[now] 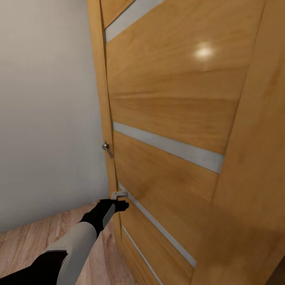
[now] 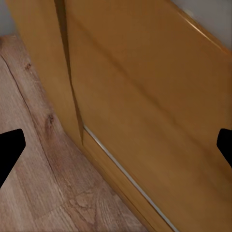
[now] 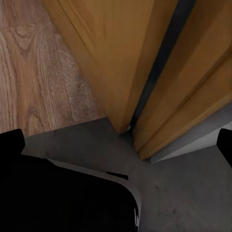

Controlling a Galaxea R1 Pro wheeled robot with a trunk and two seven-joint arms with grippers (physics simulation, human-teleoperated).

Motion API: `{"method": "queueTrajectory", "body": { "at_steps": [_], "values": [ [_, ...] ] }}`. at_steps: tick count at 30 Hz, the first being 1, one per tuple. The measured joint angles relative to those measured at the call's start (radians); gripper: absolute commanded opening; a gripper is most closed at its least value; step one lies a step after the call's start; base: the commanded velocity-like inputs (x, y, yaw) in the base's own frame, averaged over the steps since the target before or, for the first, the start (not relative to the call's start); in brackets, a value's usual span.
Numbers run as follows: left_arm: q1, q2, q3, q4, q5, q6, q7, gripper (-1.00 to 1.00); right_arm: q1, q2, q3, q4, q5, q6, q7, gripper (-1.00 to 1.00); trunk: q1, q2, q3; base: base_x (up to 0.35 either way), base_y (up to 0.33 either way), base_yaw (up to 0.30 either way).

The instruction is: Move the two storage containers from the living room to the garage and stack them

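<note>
Left claw (image 1: 120, 205) open, touching door (image 1: 166, 111)

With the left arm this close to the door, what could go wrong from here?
1. The left gripper is open and hovers right at the wooden door's edge. Driving forward may jam the fingers against the panel.
2. The door handle sits above the gripper; pushing low on the door may swing it unevenly or not at all.
3. The right wrist view shows a narrow gap between door and frame; the base may clip it.
</note>
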Motion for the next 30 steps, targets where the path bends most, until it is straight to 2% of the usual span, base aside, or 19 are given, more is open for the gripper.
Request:
{"method": "queueTrajectory", "body": {
  "at_steps": [25, 30],
  "values": [
    [0.0, 0.0, 0.0, 0.0, 0.0, 0.0, 0.0, 1.0, 0.0, 0.0, 0.0, 0.0, -0.002, 0.0, 0.0, 1.0, 0.0, 0.0, 0.0, 0.0, 0.0, -0.002],
    [-0.001, 0.001, 0.002, -0.001, -0.025, 0.001, 0.005, 1.0, 0.0, 0.0, 0.0, 0.0, -0.002, 0.0, 0.0, 1.0, 0.0, 0.0, 0.001, 0.0, 0.0, -0.171]
  ]
}}
